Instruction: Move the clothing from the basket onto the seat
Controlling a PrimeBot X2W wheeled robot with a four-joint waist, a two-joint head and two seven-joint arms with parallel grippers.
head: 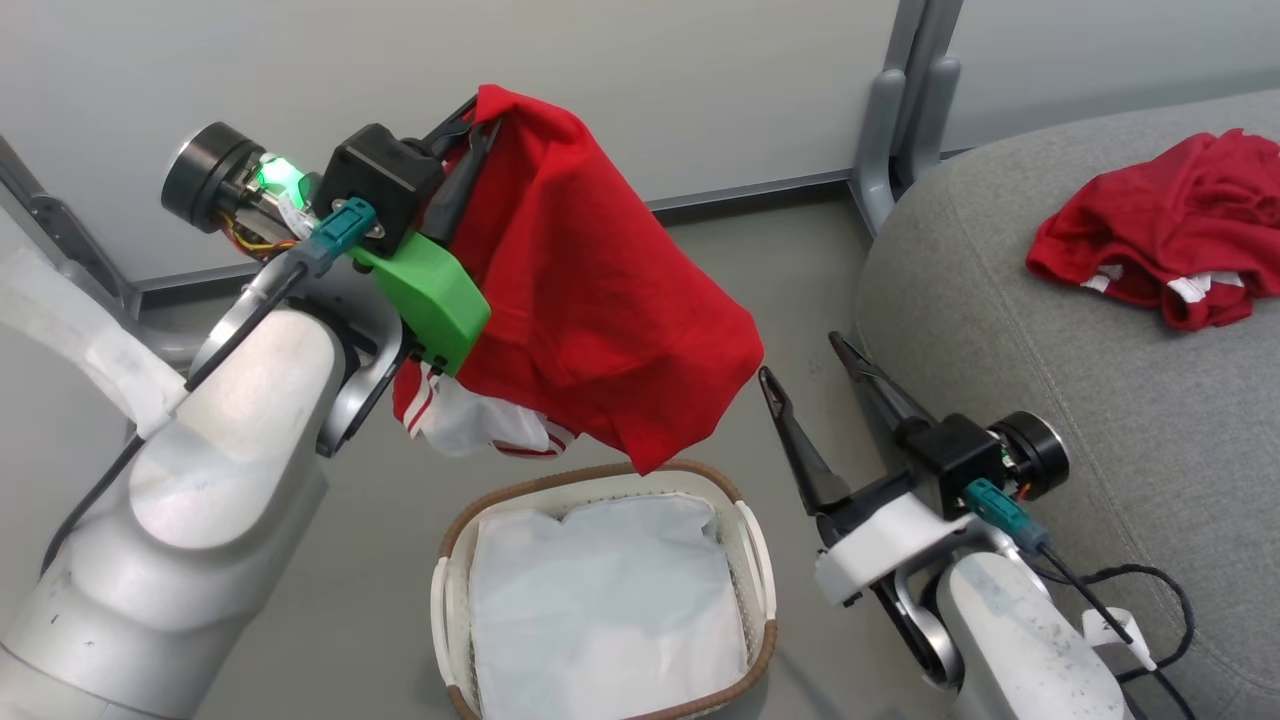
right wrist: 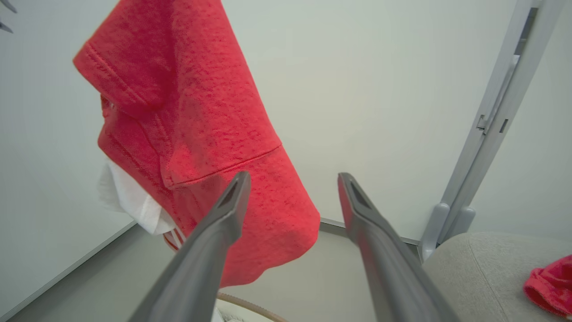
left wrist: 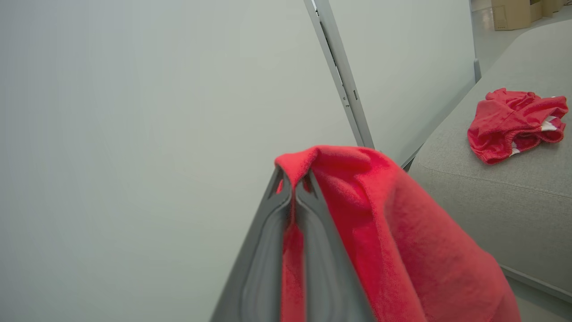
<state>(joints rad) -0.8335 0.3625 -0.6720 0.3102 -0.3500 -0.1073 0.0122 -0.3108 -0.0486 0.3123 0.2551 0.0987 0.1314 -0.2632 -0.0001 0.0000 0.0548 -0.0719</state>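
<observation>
- Left gripper (head: pixel 478 118): upper left of the head frame, raised high. Jaws pressed together on a fold of red fabric. The left wrist view confirms the pinch, with cloth filling the slit between them.
- Held garment (head: pixel 600 290): upper centre, hanging from that one pinch, with white striped trim showing at its lower left. The lowest hem sits just above the basket rim, and I judge it clear of the rim. The high hold is what keeps the cloth from dragging.
- Basket (head: pixel 600 478): bottom centre, on the floor (head: pixel 330 560). The white liner (head: pixel 610 600) is exposed, and I can see no red in it.
- Right gripper (head: pixel 800 358): lower right of centre, between basket and seat. Jaws spread and holding nothing. It sits low, and I judge it free to take the held cloth.
- Seat (head: pixel 1050 400): right side of frame, with a broad bare grey area near its front edge.
- Second garment (head: pixel 1170 230): upper right, crumpled on the seat, well back from that edge.
- Status (judgement): one piece delivered, one in the air, basket emptied.
- Next (judgement): bring the right gripper to the held garment and close it on the cloth, then open the left.
- Risk: the hanging hem could catch my right gripper's upturned tips.
</observation>
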